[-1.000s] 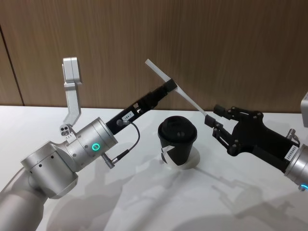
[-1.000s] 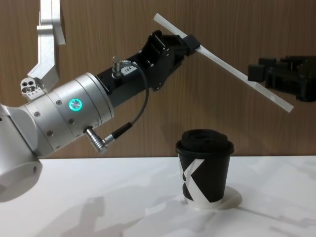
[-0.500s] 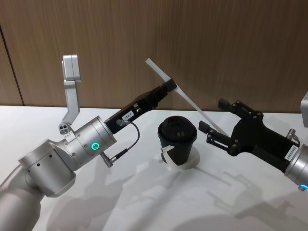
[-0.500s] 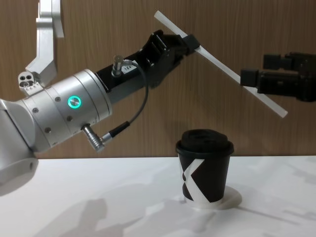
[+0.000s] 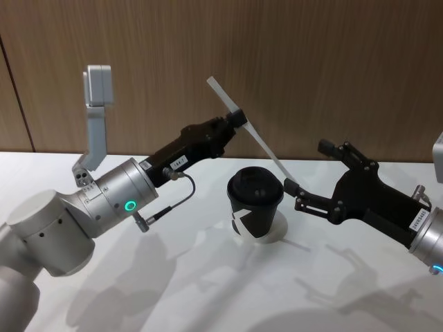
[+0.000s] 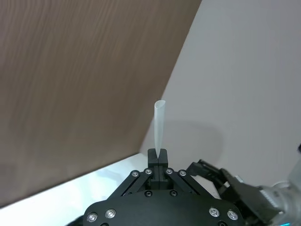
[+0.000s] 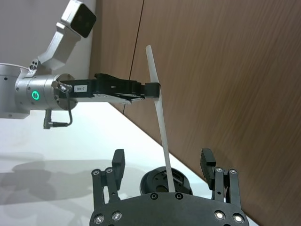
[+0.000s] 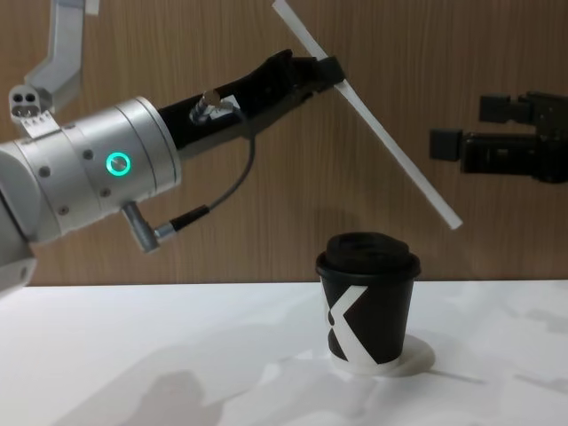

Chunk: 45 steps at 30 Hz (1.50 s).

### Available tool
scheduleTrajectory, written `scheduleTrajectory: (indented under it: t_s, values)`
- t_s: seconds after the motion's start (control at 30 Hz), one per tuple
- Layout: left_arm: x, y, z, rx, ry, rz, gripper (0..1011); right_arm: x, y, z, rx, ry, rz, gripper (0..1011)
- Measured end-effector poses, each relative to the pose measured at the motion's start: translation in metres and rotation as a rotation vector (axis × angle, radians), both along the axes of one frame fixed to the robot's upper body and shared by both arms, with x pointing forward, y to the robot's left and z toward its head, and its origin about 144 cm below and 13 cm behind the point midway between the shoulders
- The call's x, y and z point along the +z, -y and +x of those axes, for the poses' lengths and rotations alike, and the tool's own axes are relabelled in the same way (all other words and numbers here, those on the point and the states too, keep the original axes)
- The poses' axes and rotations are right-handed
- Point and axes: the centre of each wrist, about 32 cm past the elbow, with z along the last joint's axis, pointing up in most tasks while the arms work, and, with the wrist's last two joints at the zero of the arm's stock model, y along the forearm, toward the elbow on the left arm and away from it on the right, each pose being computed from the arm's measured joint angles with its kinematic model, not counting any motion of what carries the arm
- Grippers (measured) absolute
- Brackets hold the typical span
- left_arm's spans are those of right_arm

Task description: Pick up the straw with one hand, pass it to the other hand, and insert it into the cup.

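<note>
Left gripper [image 5: 237, 119] raised over table [image 5: 208, 297], up and to the left of cup [image 5: 255, 204]; clamped on straw [image 5: 261, 144] near its upper end, with a short length standing free above the grip. Left wrist view: fingers [image 6: 152, 156] pressed together on straw [image 6: 158, 125], no gap between them. Chest view: left gripper [image 8: 330, 69] high, near the top edge; straw [image 8: 390, 151] tilted, upper end to the left, lower end down to the right.

Lower end of straw: in chest view it hangs above and right of cup [image 8: 368, 306], apart from the lid; in head view it lies just beside the lid's right rim and the right gripper's lower finger, and contact there cannot be told.

Right gripper [image 5: 311, 173] raised to the right of cup, spread wide, gripping nothing. Right wrist view: straw [image 7: 160, 117] runs down between the two fingers of right gripper [image 7: 162, 155], clear of each; left gripper [image 7: 154, 89] farther off, on the straw's upper part. Chest view: right gripper [image 8: 466, 126] at right edge, higher than the straw's lower tip.

Cup upright on a white disc [image 5: 280, 232] on table; lid on; white mark faces the robot.
</note>
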Motion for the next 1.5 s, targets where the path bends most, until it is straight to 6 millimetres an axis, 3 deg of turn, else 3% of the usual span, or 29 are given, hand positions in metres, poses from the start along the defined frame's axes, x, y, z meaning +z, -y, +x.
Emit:
scheduleTrajectory:
  t_s: [0.67, 1.13, 1.5]
  values:
    - [0.051, -0.019, -0.019, 0.16, 0.241, 0.319, 0, 0.0, 0.0, 0.0, 0.0, 0.0, 0.0, 1001]
    - [0.089, -0.019, -0.022, 0.146, 0.335, 0.468, 0, 0.0, 0.0, 0.0, 0.0, 0.0, 0.0, 1001]
    - [0.105, -0.019, -0.02, 0.098, 0.333, 0.512, 0, 0.0, 0.0, 0.0, 0.0, 0.0, 0.0, 1001]
